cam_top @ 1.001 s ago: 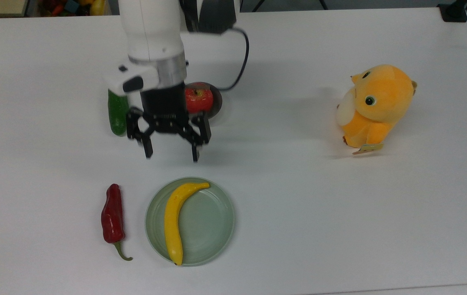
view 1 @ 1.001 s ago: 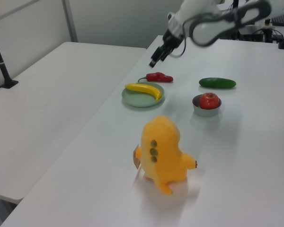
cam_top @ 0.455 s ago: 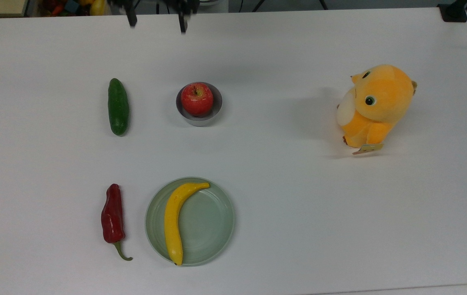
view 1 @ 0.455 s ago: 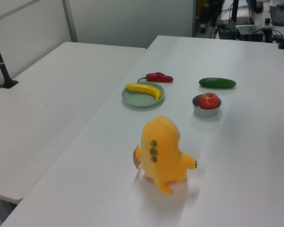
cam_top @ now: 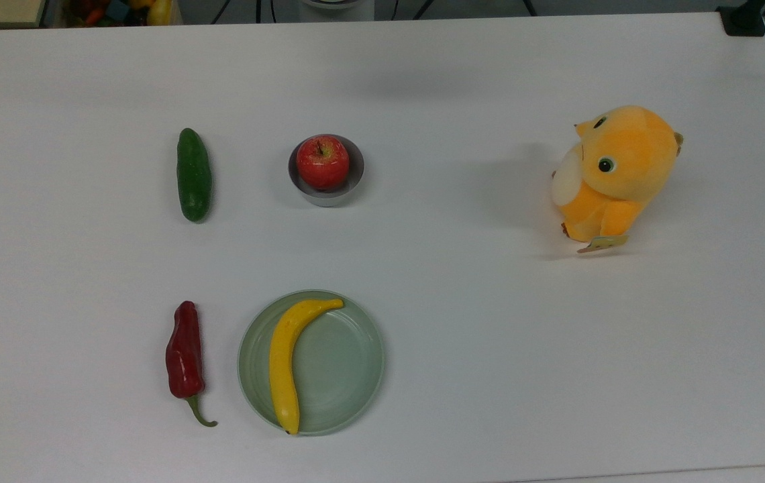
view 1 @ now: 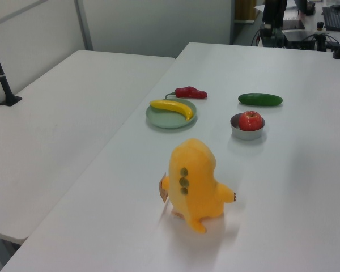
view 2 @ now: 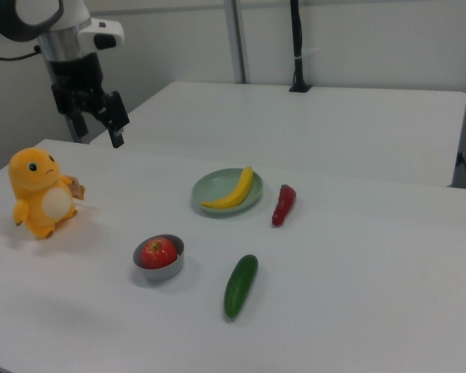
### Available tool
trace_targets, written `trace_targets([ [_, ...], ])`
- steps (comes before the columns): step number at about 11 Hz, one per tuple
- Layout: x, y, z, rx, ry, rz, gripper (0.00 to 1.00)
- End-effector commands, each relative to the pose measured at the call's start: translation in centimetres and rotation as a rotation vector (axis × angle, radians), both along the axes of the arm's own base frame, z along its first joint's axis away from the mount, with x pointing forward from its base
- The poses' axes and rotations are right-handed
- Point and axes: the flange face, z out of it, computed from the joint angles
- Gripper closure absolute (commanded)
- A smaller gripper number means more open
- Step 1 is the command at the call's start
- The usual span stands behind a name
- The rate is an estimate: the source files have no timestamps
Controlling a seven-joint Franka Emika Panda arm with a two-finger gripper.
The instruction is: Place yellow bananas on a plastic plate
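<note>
Moved: since a second ago the arm has pulled right off the table's middle; where the gripper (view 2: pixel 99 118) hung over the cucumber and the apple bowl in the top view, it is now up and away beside the table's far corner in the right view. Nothing on the table has shifted.
Table (cam_top: pixel 463 349): white, carrying everything; the other things stand well apart from the plate, bar the pepper.
Plush toy (cam_top: pixel 614 173): orange, upright, at about 2 o'clock from the plate in the top view, well apart.
Plastic plate (cam_top: pixel 345 365): pale green, shallow, flat on the table, with the red pepper (cam_top: pixel 185 351) just beside it at 9 o'clock in the top view.
Yellow bananas (cam_top: pixel 285 361): one curved fruit lying inside the plate's 9 o'clock half in the top view, stem near 12 o'clock, dark tip at the rim near 6 o'clock.
Handling: it looks light, stiff and smooth, likely slippery; I would pinch it across the thick middle of the curve, not the thin stem.
Cucumber (cam_top: pixel 194 174) and apple (cam_top: pixel 322 161): at 11 and 12 o'clock from the plate in the top view, the apple sitting in the grey bowl (cam_top: pixel 330 193).
Jaws: spread apart, holding nothing; in the right view the banana lies well apart from them, at about 4 o'clock.
Progress: the placing looks done.
</note>
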Motion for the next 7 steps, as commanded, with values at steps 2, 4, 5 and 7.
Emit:
trace_targets([
  [2,0.68,0.99,-1.76,0.019,-0.007,0.023,0.0],
  [4,1.14,1.09,-2.32,0.015,-0.006,0.032,0.0],
  [5,1.19,1.1,-2.34,0.015,-0.007,0.038,0.0],
  [7,1.16,0.88,-2.27,0.01,-0.007,0.041,0.0],
])
